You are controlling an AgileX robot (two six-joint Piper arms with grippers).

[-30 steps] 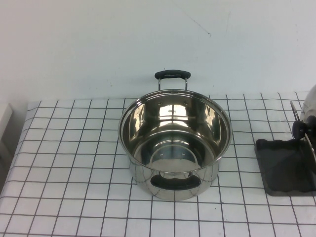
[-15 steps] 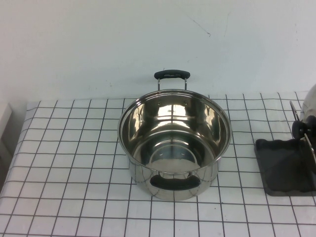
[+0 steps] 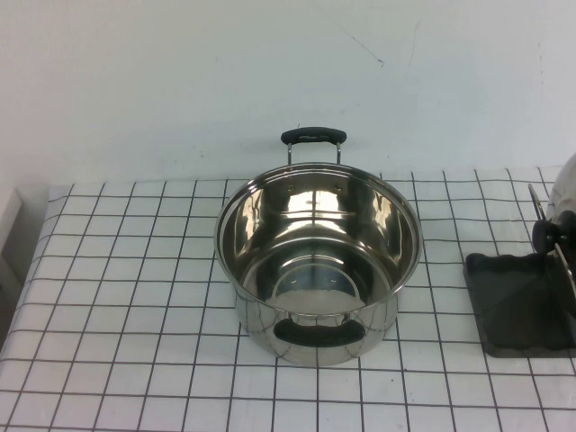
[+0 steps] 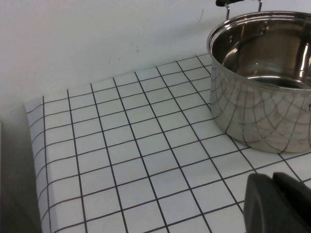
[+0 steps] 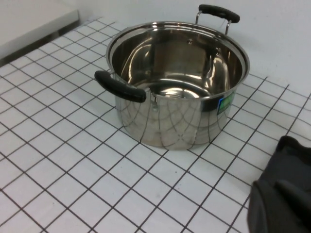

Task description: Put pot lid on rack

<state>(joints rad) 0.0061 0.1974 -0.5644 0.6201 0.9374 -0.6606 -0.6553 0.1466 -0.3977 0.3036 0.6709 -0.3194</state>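
The pot lid (image 3: 567, 184) stands on edge in the rack (image 3: 537, 203) at the table's far right. It is cut off by the high view's edge, and its black knob (image 3: 545, 236) faces the pot. The rack's dark grey wavy-edged tray (image 3: 513, 306) lies below it, and the tray also shows in the right wrist view (image 5: 291, 155). Neither gripper is in the high view. My left gripper (image 4: 273, 178) is shut and empty, held well above table height. My right gripper (image 5: 279, 190) is shut and empty, by the tray's near side.
The steel pot (image 3: 318, 261) with black handles stands open in the middle of the white tiled table (image 3: 135, 297). It also shows in the left wrist view (image 4: 262, 77) and the right wrist view (image 5: 175, 82). A white wall (image 3: 180, 81) runs behind the table.
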